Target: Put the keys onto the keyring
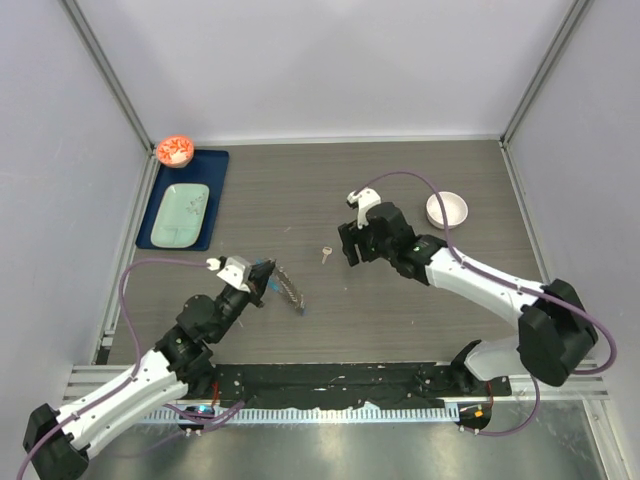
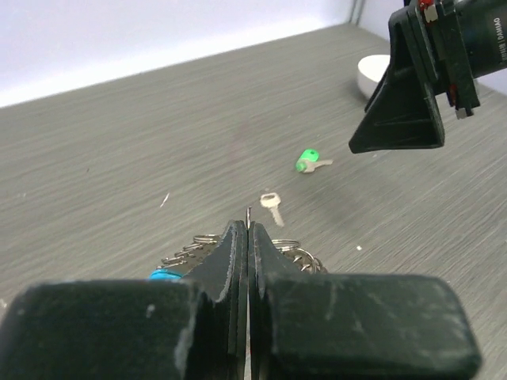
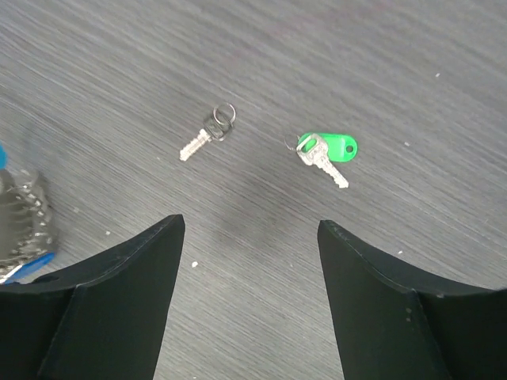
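Overhead, the released right pincer (image 3: 252, 225) hides the green key (image 3: 326, 149); left pincer (image 2: 247, 231) grasps keyring (image 1: 290, 288).

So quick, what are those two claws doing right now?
Left gripper: closed, pinching the keyring.
Right gripper: open, holding nothing.

The right gripper (image 3: 249, 224) hangs with fingers spread wide. Just beyond it lie the plain silver key (image 3: 204, 138) and the green-headed key (image 3: 326, 150); the keyring (image 3: 20, 229) sits to the gripper's left.
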